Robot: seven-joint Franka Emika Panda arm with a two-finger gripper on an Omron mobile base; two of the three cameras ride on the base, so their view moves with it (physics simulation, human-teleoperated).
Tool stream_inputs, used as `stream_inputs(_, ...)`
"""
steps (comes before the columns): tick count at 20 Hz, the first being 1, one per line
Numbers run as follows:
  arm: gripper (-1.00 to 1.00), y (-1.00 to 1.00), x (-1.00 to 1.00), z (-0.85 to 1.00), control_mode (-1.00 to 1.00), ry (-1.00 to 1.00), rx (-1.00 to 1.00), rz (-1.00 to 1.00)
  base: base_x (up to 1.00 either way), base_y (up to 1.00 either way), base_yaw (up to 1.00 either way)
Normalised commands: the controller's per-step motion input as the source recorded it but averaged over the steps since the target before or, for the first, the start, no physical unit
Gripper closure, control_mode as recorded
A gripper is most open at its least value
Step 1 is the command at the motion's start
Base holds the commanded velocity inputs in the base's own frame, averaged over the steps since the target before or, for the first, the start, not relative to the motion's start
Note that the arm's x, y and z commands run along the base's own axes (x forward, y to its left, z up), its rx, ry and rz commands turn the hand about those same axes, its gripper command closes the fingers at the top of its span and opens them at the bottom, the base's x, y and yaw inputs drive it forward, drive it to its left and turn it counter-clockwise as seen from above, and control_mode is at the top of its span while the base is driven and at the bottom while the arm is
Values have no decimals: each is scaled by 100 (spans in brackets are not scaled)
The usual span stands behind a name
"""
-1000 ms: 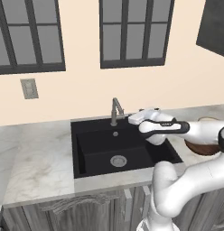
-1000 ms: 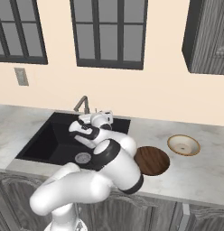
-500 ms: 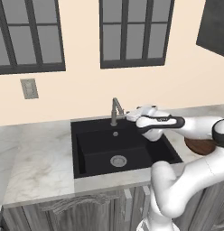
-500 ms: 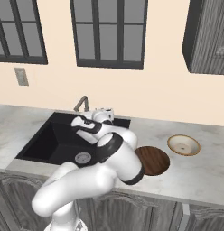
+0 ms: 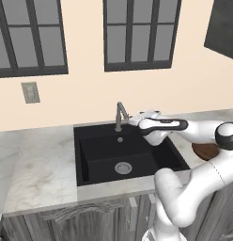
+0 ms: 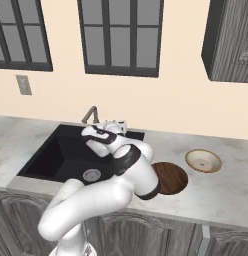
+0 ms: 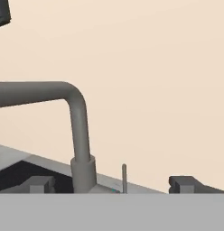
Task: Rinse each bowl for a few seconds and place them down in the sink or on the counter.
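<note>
Right base view: both bowls sit on the tabletop (image 6: 41, 135) to the right of the sink (image 6: 56, 155), untouched. The brown bowl (image 6: 171, 177) lies nearer the basin and partly behind the arm's elbow; the tan bowl (image 6: 203, 160) lies further right, apart from it. In the left base view only a sliver of the brown bowl (image 5: 206, 150) shows past the forearm.

The sink (image 5: 123, 153) is empty, with no water running. The tap (image 5: 120, 115) stands at its back edge, and the gripper (image 5: 135, 120) hangs just beside it, empty, its fingers spread wide. In the hand view the tap (image 7: 77, 135) rises between the two fingertips (image 7: 39, 184), and a thin lever (image 7: 124, 177) stands just right of its base.

The likely step is turning the water on. The risk is a miss: the lever is slim and close to the tap's post, so a slightly off approach could knock the spout aside or close on nothing. The elbow also hangs over the brown bowl and could clip it on a swing.

No brand, label or writing can be read anywhere.
</note>
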Motion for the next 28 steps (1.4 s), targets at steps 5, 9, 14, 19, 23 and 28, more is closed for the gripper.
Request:
stream_inputs(5, -100, 0, 28, -16, -100, 0, 2, 0, 0, 0, 0)
stream_inputs(9, -100, 0, 28, -18, -100, 0, 2, 0, 0, 0, 0)
stream_inputs(14, -100, 0, 27, -20, -100, 0, 2, 0, 0, 0, 0)
stream_inputs(19, -100, 0, 29, -18, -100, 0, 2, 0, 0, 0, 0)
stream_inputs(23, -100, 0, 32, -14, -100, 0, 1, 0, 0, 0, 0)
stream_inputs(28, -100, 0, 32, -14, -100, 0, 1, 0, 0, 0, 0)
